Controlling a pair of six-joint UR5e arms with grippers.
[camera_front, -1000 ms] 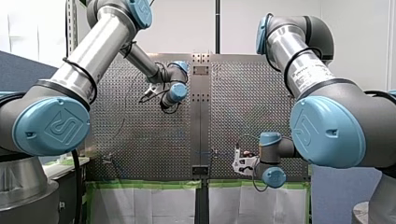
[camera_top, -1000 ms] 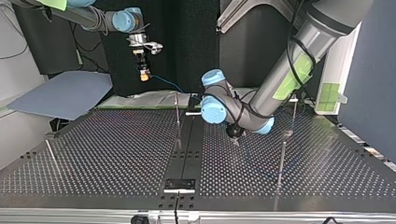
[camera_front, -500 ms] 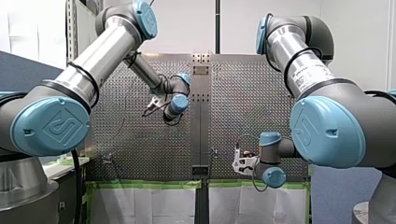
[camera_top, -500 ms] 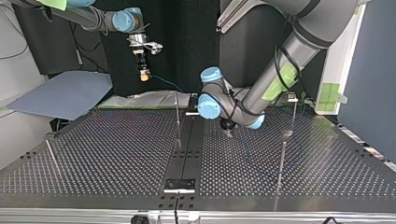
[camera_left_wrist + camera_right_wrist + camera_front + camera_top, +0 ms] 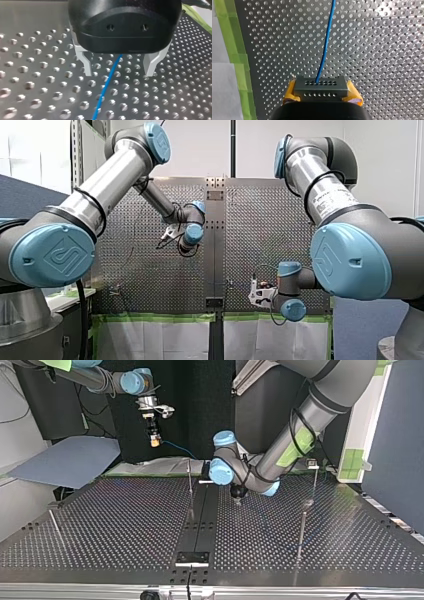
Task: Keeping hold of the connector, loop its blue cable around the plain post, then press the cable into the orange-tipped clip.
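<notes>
My right gripper (image 5: 320,96) is shut on a grey connector (image 5: 320,87), yellow pads on both its sides. The blue cable (image 5: 325,45) leaves the connector and runs ahead over the perforated plate. In the top view my right gripper (image 5: 155,440) hangs above the table's far edge with the cable (image 5: 180,451) trailing down to the plate. My left gripper (image 5: 118,67) stands open, low over the plate, and the cable (image 5: 105,90) passes between its pale fingers (image 5: 86,65) without touching them. In the top view my left gripper (image 5: 239,497) is just right of the middle seam.
Thin upright posts stand on the plate in the top view: one by the seam (image 5: 190,482), one at the right (image 5: 301,532), one with a small head behind it (image 5: 314,477), one at the left (image 5: 52,525). Green tape (image 5: 234,50) edges the plate.
My left arm has swung its gripper toward the top view's left and the far edge, nearer the middle seam. My right arm and the connector have stayed put.
</notes>
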